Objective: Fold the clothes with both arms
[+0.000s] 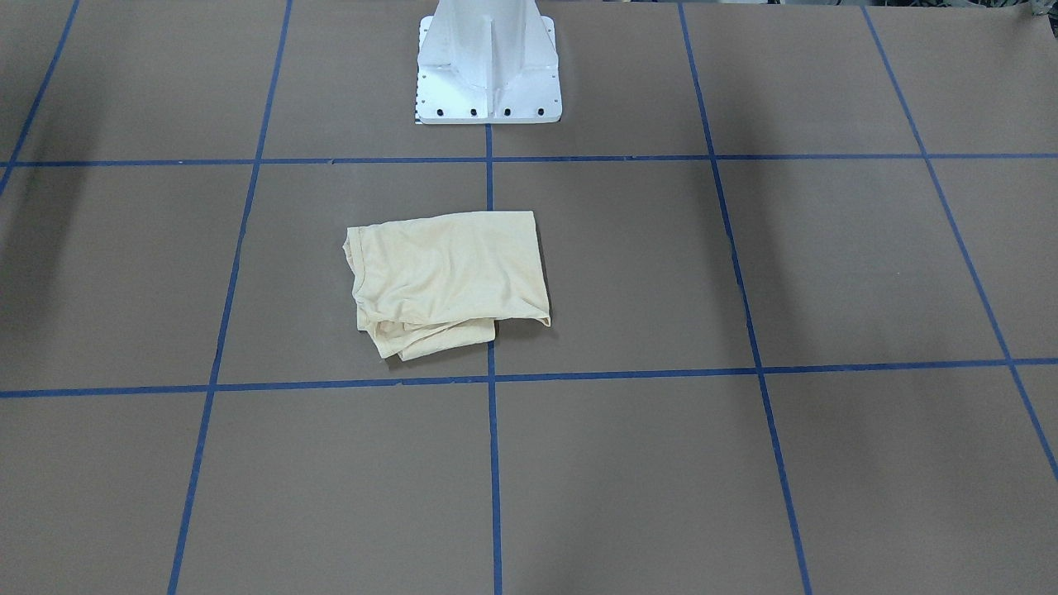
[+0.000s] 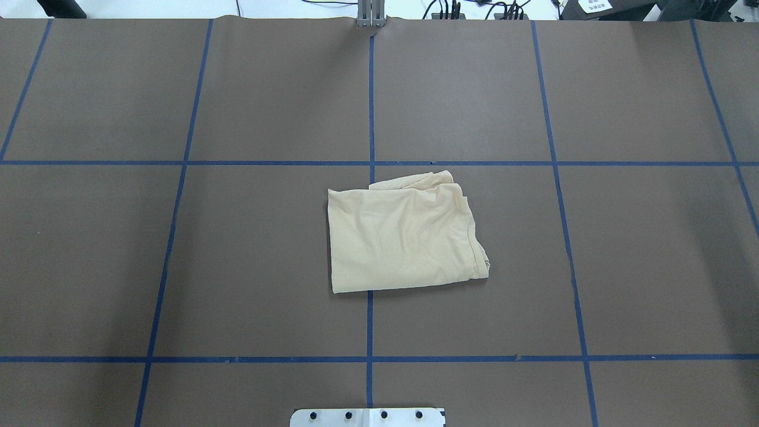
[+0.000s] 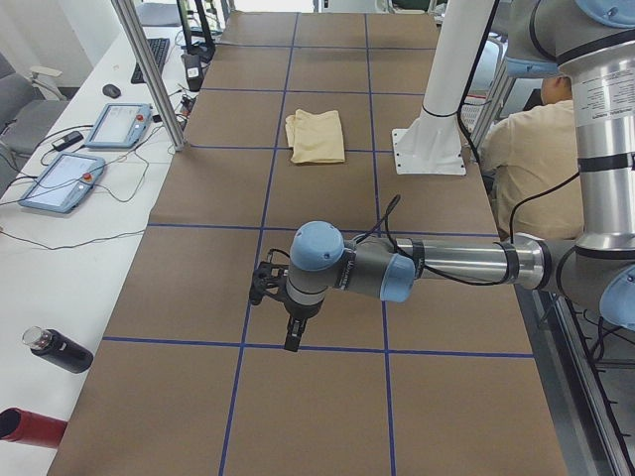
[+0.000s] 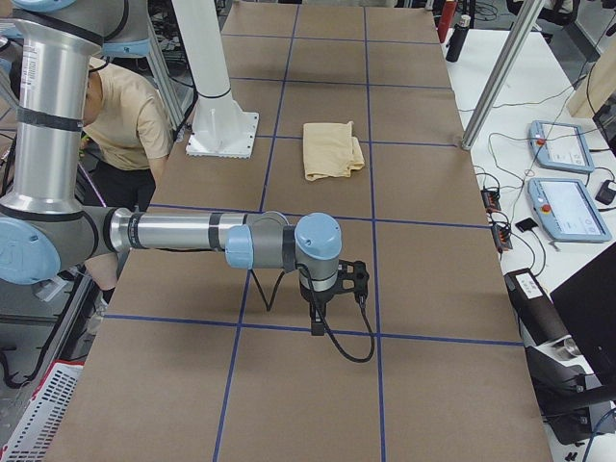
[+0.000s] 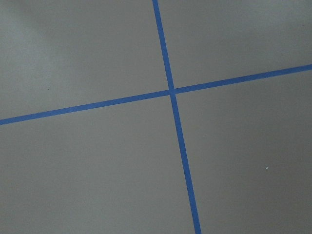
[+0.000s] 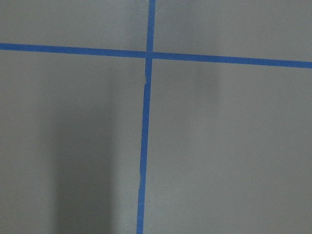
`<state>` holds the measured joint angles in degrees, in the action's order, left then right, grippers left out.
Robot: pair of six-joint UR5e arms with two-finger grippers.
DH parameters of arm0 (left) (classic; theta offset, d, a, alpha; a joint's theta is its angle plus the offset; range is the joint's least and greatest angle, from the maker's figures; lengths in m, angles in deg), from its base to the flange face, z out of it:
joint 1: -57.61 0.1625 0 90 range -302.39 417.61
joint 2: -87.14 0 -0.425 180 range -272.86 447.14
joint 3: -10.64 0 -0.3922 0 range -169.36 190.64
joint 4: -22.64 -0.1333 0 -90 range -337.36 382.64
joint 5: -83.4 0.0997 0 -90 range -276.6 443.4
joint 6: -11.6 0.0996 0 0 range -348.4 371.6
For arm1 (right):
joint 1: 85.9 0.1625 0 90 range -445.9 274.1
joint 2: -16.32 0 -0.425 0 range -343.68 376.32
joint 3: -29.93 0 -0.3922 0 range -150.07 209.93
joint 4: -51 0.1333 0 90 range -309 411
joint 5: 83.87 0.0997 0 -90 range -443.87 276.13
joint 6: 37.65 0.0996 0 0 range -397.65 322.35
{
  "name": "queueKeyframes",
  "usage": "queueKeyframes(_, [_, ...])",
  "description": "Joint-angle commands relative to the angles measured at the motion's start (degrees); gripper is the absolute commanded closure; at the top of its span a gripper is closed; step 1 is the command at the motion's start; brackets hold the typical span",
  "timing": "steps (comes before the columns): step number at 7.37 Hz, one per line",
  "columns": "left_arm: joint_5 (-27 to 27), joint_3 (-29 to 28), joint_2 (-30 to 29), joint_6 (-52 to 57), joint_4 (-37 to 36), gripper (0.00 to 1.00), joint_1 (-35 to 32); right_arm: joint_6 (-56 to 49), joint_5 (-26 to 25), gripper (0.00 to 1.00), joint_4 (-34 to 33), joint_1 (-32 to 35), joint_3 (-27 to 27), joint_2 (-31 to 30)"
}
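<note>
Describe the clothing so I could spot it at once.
Find the brown table gridded with blue tape and the white pedestal on it. Just before the pedestal, across the centre line, lies the folded shirt: soft, creased, cream-yellow, unlike that hard white metal.

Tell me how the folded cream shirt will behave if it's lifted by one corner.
The shirt looks thin and softly wrinkled, so it will probably hang limp and unfold. Its lower layers stick out unevenly, so they would likely slide apart if pushed. It lies flat, so rolling or tipping seems unlikely.
</note>
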<state>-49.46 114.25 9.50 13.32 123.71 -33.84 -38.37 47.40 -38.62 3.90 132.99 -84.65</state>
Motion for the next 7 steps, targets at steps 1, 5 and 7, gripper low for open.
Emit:
queueKeyframes(1, [-0.12,0.7,0.64,0.04,-1.13,0.0,-0.04,-0.16,-0.05,0.0,0.05,-0.06,-0.05,-0.02])
queueKeyframes(5, [-0.04,-0.61,1.61,0.65,-0.44,0.0,0.22,-0.25,-0.14,0.0,0.14,-0.67,-0.23,-0.02])
queueKeyframes(7, [-0.12,-0.61,1.61,0.65,-0.35,0.0,0.22,-0.34,-0.22,0.0,0.14,-1.03,-0.23,-0.02])
